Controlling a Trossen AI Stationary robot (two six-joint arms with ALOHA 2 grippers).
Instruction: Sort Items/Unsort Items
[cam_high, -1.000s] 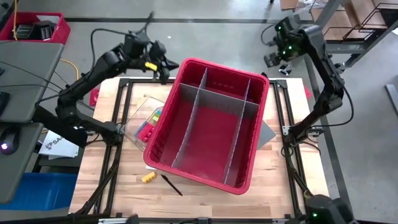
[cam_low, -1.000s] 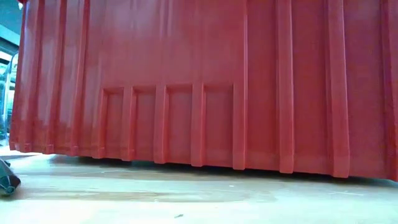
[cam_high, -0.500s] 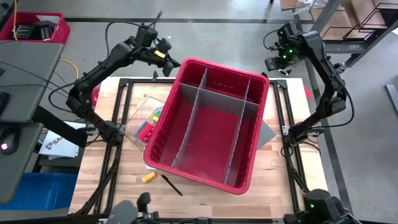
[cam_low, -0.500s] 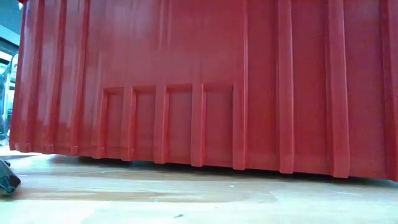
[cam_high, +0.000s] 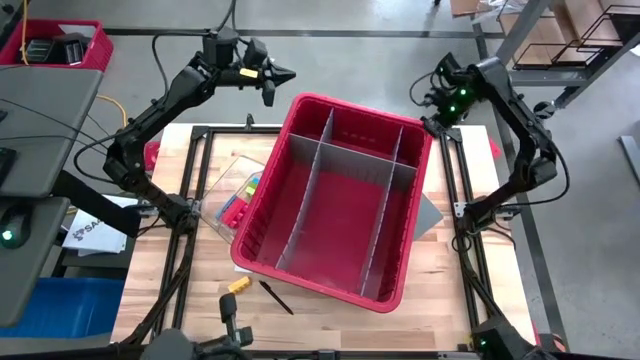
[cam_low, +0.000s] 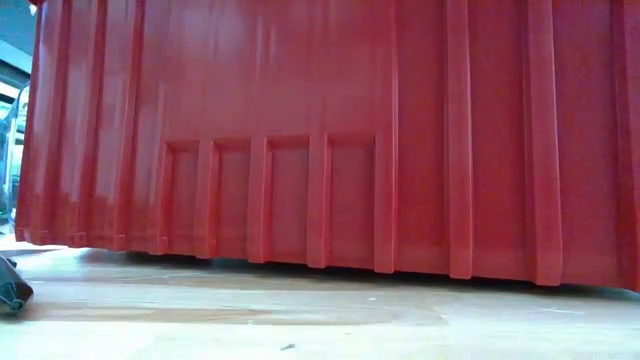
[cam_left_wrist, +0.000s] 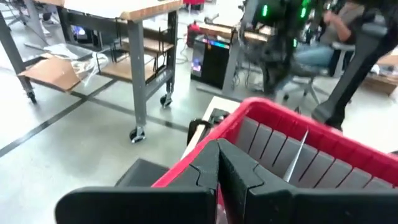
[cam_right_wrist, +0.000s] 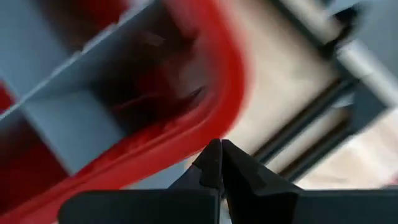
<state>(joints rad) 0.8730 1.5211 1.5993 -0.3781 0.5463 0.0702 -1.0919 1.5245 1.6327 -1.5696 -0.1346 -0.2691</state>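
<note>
Red bin (cam_high: 300, 262) compartments look empty; yellow block (cam_high: 238, 285) and dark stick (cam_high: 276, 297) lie at lower left on counter (cam_high: 330, 322); sorting barely begun; left gripper (cam_high: 283, 75) and right gripper (cam_high: 425, 100) fingers closed, empty

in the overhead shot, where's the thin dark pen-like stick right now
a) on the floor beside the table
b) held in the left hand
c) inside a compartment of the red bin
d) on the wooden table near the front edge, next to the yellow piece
d: the pen-like stick lies on the wooden table just outside the red bin, beside the yellow piece, with neither hand near it.
</note>
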